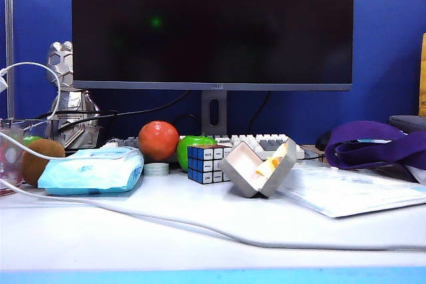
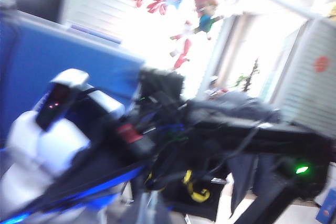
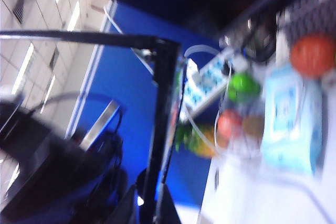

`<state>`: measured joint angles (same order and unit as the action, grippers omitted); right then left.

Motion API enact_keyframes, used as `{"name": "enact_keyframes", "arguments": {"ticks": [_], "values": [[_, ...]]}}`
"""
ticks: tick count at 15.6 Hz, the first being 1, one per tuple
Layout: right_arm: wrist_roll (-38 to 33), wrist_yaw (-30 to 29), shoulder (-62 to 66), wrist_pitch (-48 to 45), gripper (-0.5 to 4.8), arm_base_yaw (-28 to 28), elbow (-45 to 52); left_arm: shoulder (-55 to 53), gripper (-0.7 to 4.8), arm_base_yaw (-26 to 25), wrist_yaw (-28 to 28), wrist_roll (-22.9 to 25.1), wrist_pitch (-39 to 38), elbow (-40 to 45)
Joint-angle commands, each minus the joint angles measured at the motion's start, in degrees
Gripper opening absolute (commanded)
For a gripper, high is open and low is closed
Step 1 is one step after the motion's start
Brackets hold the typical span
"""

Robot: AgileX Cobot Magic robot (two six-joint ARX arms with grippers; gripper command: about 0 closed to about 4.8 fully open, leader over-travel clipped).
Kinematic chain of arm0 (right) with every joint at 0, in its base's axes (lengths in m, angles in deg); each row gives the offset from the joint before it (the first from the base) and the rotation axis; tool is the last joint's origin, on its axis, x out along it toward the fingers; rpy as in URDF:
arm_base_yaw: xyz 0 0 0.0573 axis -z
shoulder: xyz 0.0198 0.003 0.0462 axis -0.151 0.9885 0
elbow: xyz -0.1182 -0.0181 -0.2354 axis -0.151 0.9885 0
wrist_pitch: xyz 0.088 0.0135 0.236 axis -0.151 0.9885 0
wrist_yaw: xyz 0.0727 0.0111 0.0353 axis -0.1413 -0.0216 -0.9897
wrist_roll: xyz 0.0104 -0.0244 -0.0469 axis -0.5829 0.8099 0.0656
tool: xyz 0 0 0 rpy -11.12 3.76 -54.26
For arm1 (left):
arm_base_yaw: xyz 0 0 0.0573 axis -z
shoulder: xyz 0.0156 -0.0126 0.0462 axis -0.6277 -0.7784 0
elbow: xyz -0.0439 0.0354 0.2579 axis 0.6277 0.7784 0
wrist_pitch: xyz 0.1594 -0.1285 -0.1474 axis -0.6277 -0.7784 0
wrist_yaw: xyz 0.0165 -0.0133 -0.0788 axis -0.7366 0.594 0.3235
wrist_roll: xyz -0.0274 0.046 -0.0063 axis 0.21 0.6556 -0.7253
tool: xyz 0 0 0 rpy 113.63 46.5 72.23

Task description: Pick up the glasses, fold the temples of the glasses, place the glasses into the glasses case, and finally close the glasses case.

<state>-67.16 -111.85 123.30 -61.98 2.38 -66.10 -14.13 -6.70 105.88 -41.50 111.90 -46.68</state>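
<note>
The grey glasses case (image 1: 258, 167) stands open on the white desk, right of centre, its cream lining showing and something yellow inside. Neither arm shows in the exterior view. In the right wrist view the black glasses (image 3: 160, 108) run as a thick bar down between the dark fingers of my right gripper (image 3: 149, 211), which is shut on them. One thin temple sticks out sideways. The left wrist view is badly blurred. My left gripper (image 2: 148, 211) is only a grey smear at the frame's edge, so its jaws are unreadable. The case is out of both wrist views.
A Rubik's cube (image 1: 205, 163) touches the case's left side. Behind stand a red apple (image 1: 158, 140), a green apple (image 1: 193, 143), a keyboard (image 1: 266, 143) and the monitor (image 1: 213, 28). A light-blue wipes packet (image 1: 93, 171) lies left, papers (image 1: 346, 191) and a purple bag (image 1: 376, 141) right. A white cable (image 1: 200, 227) crosses the desk.
</note>
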Motion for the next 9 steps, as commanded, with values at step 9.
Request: {"name": "enact_keyframes", "arguments": {"ticks": [9], "values": [[0.37,-2.03,-0.31,-5.25,-0.05,-5.4,-0.31,0.48,-0.06,6.03,-8.2,-3.61,7.13,-0.28]]}}
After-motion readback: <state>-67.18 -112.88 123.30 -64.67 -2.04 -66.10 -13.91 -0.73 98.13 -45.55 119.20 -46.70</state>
